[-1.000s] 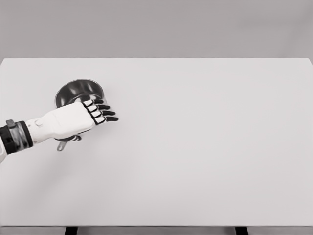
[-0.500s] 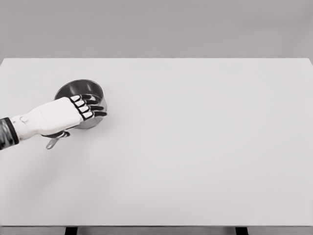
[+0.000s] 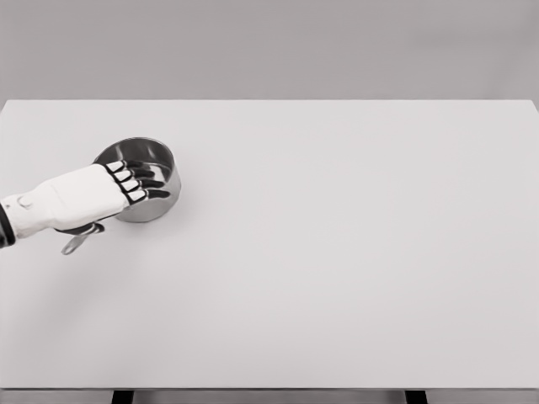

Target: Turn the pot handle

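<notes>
A small steel pot (image 3: 157, 157) stands on the white table (image 3: 337, 252) at the left. Its handle (image 3: 72, 244) points toward the lower left, and only the tip shows from under my left hand (image 3: 137, 181). My left arm comes in from the left edge, and the palm lies over the handle and the pot's near rim. The dark fingers (image 3: 150, 183) stretch flat across the pot's opening and are not wrapped around anything I can see. The thumb is mostly hidden under the palm, beside the handle. My right arm does not show.
The table's near edge runs along the bottom of the picture and its far edge across the top, against a plain grey wall. Two dark table legs (image 3: 123, 396) show below the near edge.
My left hand has drawn back to the left across the pot. The handle tip has swung left with it, from about the lower middle of the pot toward the lower left.
</notes>
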`<state>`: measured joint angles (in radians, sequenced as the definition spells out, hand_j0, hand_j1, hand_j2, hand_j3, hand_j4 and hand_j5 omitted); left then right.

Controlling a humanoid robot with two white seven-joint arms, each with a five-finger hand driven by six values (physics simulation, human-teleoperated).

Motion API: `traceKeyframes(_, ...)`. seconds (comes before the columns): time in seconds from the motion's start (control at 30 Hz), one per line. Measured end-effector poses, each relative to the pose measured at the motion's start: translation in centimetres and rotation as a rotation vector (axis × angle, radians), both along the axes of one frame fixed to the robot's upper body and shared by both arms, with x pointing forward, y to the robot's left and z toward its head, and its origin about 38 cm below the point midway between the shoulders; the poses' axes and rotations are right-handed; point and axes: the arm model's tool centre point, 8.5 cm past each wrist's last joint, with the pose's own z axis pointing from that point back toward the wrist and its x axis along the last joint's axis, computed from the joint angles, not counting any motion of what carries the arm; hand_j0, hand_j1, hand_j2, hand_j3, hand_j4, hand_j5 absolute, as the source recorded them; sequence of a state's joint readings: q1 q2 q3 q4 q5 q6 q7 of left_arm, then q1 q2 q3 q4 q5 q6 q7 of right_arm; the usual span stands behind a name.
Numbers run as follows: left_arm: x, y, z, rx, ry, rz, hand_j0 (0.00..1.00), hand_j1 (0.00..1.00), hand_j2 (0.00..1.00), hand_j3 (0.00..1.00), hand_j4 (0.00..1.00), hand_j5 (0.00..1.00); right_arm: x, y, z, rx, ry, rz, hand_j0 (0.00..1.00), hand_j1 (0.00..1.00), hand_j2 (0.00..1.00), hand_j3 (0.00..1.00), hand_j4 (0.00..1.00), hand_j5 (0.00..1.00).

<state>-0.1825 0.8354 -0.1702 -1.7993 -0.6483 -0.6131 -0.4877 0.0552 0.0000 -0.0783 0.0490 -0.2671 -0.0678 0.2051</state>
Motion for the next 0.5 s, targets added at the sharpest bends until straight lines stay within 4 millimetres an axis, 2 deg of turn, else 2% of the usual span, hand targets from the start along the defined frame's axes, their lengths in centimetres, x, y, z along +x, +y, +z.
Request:
traceKeyframes(0.4,-0.3,1.6,0.6,0.022,0.005,0.026,1.00,1.00,1.00,1.00,1.00,1.00,0.0,0.0,0.0,0.000,0.000,0.000,1.00,1.00,1.00,1.00,1.00,1.00)
traceKeyframes(0.5,-0.3,2.1,1.5,0.003,-0.009,0.035,1.00,1.00,1.00,1.00,1.00,1.00,0.0,0.0,0.0,0.000,0.000,0.000,1.00,1.00,1.00,1.00,1.00,1.00)
